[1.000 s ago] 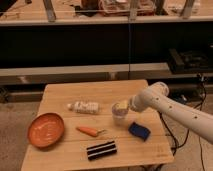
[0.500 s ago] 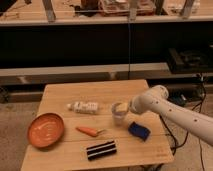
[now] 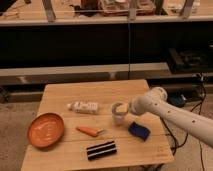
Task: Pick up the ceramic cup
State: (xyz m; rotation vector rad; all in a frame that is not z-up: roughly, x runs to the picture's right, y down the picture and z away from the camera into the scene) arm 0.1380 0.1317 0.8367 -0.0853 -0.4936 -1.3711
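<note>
The ceramic cup (image 3: pixel 119 114) is a small pale handleless cup standing upright near the middle right of the wooden table (image 3: pixel 60 92). My gripper (image 3: pixel 125 109) reaches in from the right on the white arm (image 3: pixel 170 112) and sits right at the cup's right side, level with its rim. The cup hides part of the gripper.
An orange plate (image 3: pixel 46 130) lies at the front left. A white tube-like package (image 3: pixel 84 106) lies left of the cup. An orange carrot (image 3: pixel 88 131), a black striped block (image 3: pixel 101 149) and a blue object (image 3: pixel 139 131) lie in front. Shelving stands behind the table.
The arm has shifted slightly down, and the gripper is closing beside the cup. The cup stays in the same spot on the table.
</note>
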